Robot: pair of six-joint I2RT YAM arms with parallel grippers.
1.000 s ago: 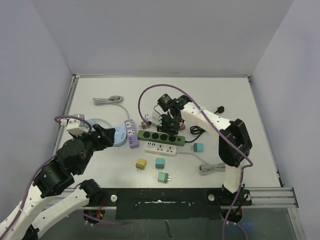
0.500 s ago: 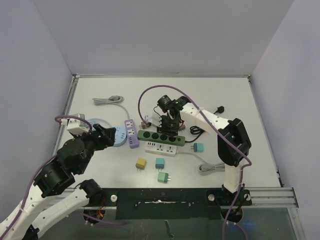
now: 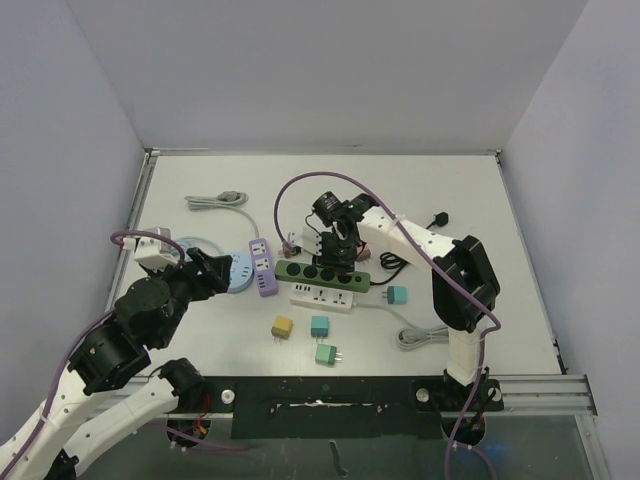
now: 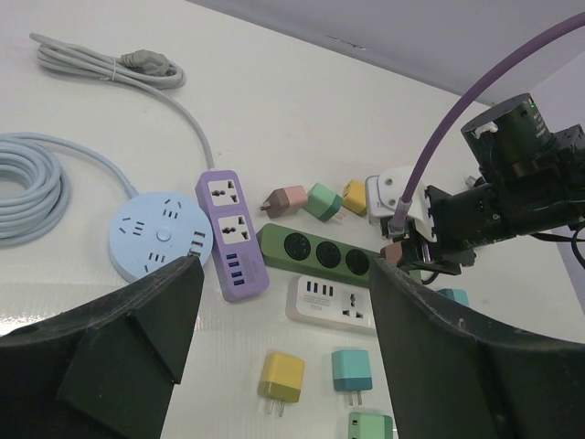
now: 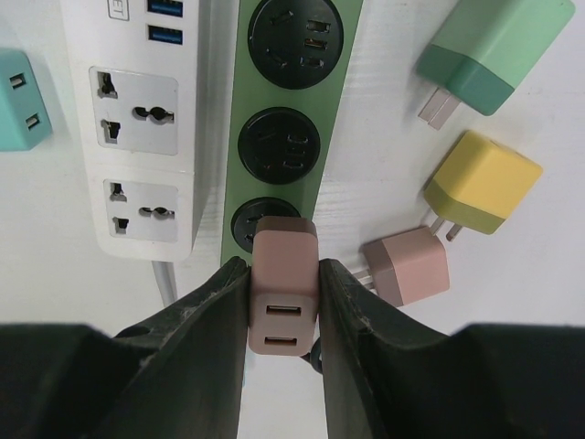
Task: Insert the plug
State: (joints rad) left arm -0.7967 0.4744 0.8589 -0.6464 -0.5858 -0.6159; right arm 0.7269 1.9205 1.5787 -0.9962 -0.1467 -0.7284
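Your right gripper (image 3: 330, 243) sits in the same spot over the green power strip (image 3: 322, 272) as a second ago. It stays in place across both earlier frames. The brown plug (image 5: 284, 291) pinched between its fingers stays with it. The right arm's elbow (image 3: 462, 283) swings slightly left.
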